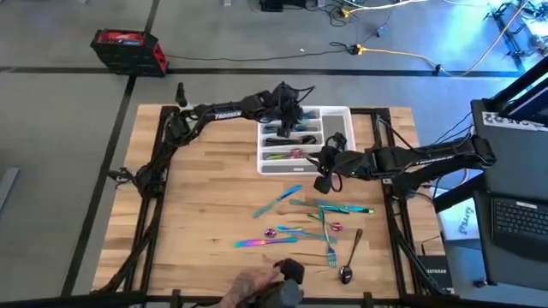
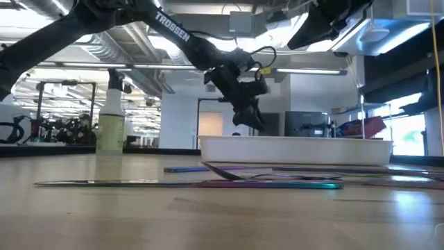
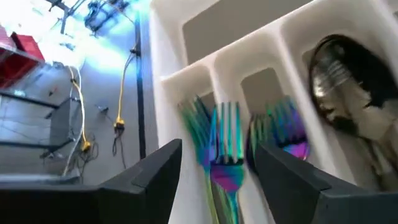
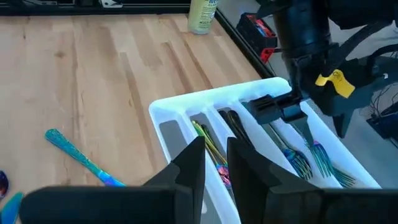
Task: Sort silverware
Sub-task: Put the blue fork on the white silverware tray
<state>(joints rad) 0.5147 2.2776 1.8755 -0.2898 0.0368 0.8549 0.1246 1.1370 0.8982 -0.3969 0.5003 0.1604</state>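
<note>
The white tray [image 1: 347, 111] stands at the table's far middle, with silverware in its compartments. My left gripper [image 3: 217, 180] hovers over it, open; a rainbow fork [image 3: 225, 168] lies in a compartment below the gap between its fingers, touching neither. More forks [image 3: 283, 134] and dark spoons [image 3: 348, 81] fill the neighbouring compartments. My right gripper [image 4: 216, 155] hangs near the tray's near right corner [image 1: 324, 175], its fingers a narrow gap apart with nothing between them. Several loose rainbow pieces [image 1: 317, 214] and a darker spoon [image 1: 349, 261] lie flat on the wood nearer the front.
A spray bottle [image 2: 111, 121] stands at the table's far left corner. A person's hand [image 1: 257, 287] rests at the near edge. One teal-handled piece [image 4: 74, 155] lies on bare wood in front of the tray. A laptop [image 1: 518, 218] sits off the table's right side.
</note>
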